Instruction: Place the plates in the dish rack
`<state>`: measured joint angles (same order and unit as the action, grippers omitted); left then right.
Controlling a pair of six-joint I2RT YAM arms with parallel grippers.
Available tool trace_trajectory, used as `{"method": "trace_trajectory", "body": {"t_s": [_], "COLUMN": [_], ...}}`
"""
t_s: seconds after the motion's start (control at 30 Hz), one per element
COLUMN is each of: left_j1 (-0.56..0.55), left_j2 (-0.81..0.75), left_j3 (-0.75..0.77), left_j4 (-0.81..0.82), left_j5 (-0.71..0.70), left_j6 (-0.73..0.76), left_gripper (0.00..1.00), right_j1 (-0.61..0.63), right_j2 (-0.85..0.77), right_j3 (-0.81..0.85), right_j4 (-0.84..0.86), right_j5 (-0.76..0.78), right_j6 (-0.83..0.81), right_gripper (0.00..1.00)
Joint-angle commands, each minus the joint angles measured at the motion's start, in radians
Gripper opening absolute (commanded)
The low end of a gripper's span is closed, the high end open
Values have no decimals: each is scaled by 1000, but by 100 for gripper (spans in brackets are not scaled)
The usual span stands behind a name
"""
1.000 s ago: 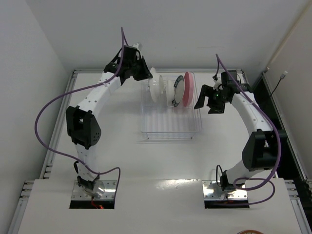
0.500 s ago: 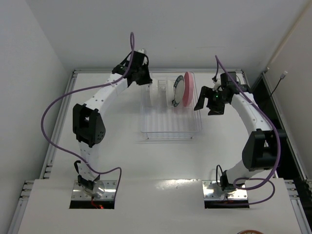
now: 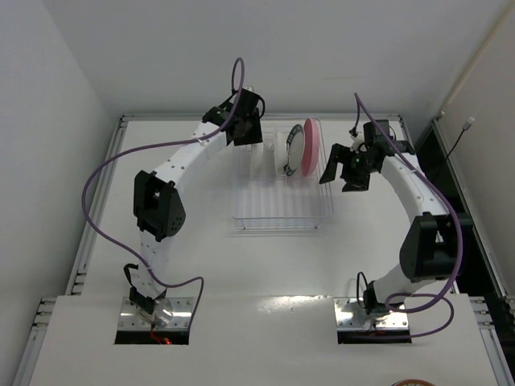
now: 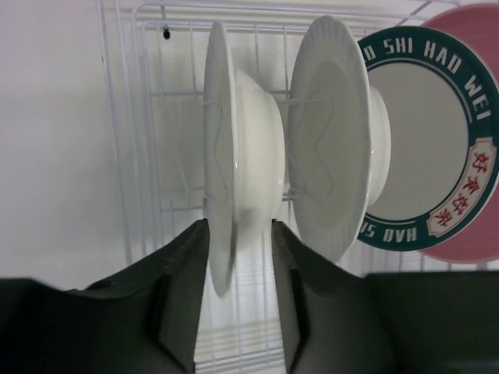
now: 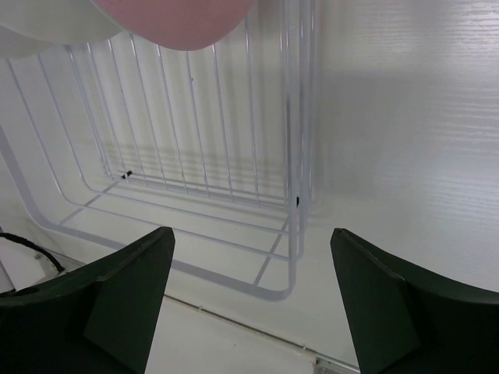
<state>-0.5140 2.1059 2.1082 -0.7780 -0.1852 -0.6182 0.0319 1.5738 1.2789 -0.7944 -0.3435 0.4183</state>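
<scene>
The white wire dish rack (image 3: 282, 211) stands at the table's far middle. The pink plate (image 3: 312, 145) and the teal-rimmed plate (image 3: 295, 153) stand upright in its back right. In the left wrist view, two white plates stand upright between prongs left of the teal-rimmed plate (image 4: 425, 132) and the pink plate (image 4: 479, 31). My left gripper (image 4: 239, 227) is opening at the lower rim of the leftmost white plate (image 4: 234, 156), beside the second white plate (image 4: 331, 140). It sits over the rack's back left (image 3: 248, 133). My right gripper (image 3: 342, 165) is open and empty beside the rack's right side (image 5: 253, 257).
The rack's wire wall (image 5: 296, 156) and near right corner lie just ahead of my right fingers. White walls close in behind and at both sides. The table's raised frame edge (image 3: 121, 129) runs along the left. The rack's near rows (image 3: 278, 197) hold no plates.
My left arm has lowered the white plate into the rack beside the other white plate. The right gripper has barely moved.
</scene>
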Motion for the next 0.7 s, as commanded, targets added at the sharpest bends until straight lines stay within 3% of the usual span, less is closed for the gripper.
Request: {"method": "trace_trajectory", "body": {"t_s": [0.0, 0.17, 0.2, 0.23, 0.67], "left_j1": [-4, -4, -4, -4, -4], "left_j2": [-9, -50, -66, -75, -280], "left_j3": [47, 47, 47, 47, -54], "left_j4": [-18, 39, 48, 65, 167], "left_j5": [1, 61, 73, 98, 194], "left_j6": [8, 8, 8, -1, 1], "left_gripper": [38, 69, 80, 100, 100], "right_j1": [-6, -6, -6, -6, -6], "right_j2": [-6, -6, -6, -6, -57], "right_j3": [-6, -6, -6, -6, 31], "right_j4": [24, 33, 34, 34, 3], "right_j5": [-19, -28, -28, -28, 26], "right_j6": [-12, -12, -12, -12, 7], "right_gripper": [79, 79, 79, 79, 81]}}
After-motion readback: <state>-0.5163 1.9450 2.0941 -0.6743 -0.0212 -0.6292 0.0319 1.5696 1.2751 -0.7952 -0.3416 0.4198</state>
